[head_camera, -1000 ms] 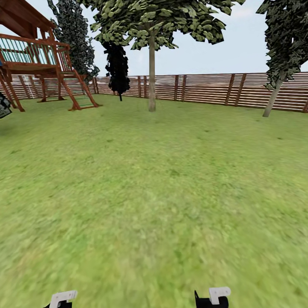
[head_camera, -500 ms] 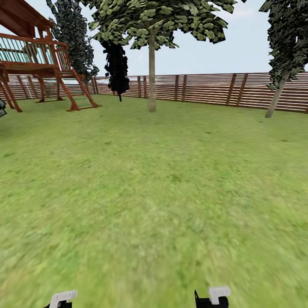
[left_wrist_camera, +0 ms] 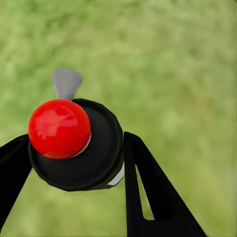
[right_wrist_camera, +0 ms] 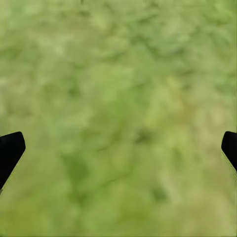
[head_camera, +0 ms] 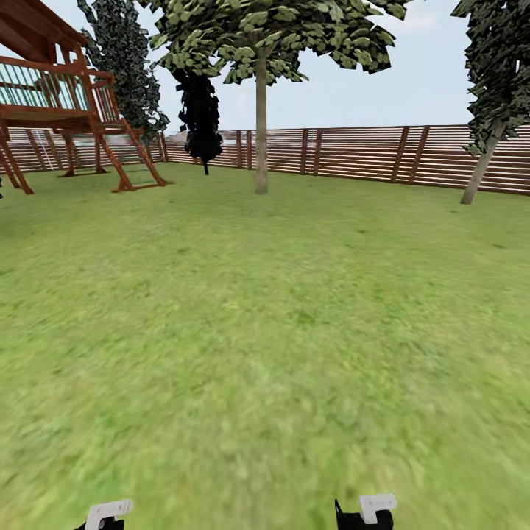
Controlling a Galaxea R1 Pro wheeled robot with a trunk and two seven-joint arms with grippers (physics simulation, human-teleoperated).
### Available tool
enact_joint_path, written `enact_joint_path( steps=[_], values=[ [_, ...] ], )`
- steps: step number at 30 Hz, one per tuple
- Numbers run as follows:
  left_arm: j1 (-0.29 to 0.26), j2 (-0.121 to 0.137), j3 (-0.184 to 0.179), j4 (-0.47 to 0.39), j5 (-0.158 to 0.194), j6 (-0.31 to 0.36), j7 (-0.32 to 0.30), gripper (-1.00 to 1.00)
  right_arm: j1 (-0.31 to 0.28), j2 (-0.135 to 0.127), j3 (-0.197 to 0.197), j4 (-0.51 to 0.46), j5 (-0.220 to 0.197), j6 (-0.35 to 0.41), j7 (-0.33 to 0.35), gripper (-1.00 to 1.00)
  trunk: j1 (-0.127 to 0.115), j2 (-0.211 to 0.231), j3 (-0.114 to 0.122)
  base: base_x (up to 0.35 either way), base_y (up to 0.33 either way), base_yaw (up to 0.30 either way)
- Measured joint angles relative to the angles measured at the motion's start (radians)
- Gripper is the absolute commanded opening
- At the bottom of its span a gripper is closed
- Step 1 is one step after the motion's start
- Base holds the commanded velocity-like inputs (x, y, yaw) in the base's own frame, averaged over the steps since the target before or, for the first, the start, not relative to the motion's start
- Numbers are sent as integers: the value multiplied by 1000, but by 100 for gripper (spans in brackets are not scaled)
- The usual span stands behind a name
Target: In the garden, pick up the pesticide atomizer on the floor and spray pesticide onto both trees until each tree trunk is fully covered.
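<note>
View drifted forward | left pincer [left_wrist_camera: 74,163] grips atomizer [left_wrist_camera: 74,143] — right pincer [right_wrist_camera: 118,148] spread wide over grass [right_wrist_camera: 118,74]

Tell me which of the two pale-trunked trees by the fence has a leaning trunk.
The tree at the right edge of the head view: its trunk tilts, with the crown further right than the base. The tree in the middle stands straight and upright.
</note>
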Motion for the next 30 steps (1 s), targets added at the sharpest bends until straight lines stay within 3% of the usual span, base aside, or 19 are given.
enact_joint_path(
  steps=[30],
  values=[
    [2, 1, 0, 0, 0, 0, -1, -100, 0, 0, 1, 0, 0, 0, 0, 100, 0, 0, 0, 343, 0, 0]
  ],
)
